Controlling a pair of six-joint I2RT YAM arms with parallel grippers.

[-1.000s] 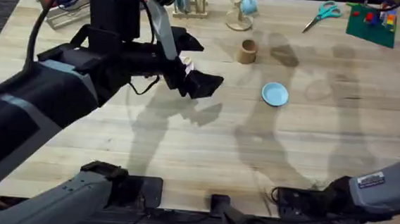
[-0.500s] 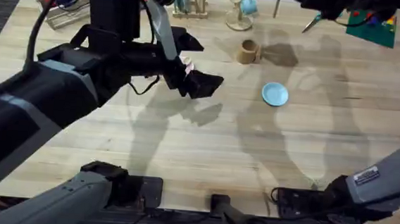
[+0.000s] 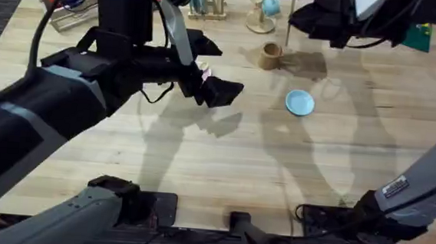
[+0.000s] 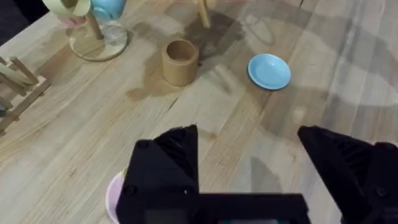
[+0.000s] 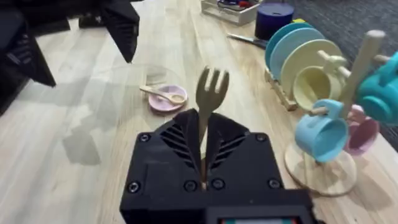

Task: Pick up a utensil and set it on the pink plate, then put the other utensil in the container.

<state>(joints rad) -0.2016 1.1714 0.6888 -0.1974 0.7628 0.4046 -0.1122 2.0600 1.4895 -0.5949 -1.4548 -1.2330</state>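
Over the last second the right gripper comes down into view from past the top edge and now hangs at the top of the overhead view, at about one o'clock from the container, with the fork hanging down as a thin pale stick just beside the cup's far rim; the left gripper has not shifted, jaws spread wide above the table's left half. From the left wrist camera, the black fingers stand well apart with nothing between them, the pink plate peeks out beneath them, and the cup sits beyond, the light blue plate at its three o'clock. From the right wrist camera, the jaws are clamped on the fork's handle, prongs pointing away from the camera, while the spoon already lies on the pink plate farther off. I'd judge the first half done; what remains is lowering the fork into the cup.
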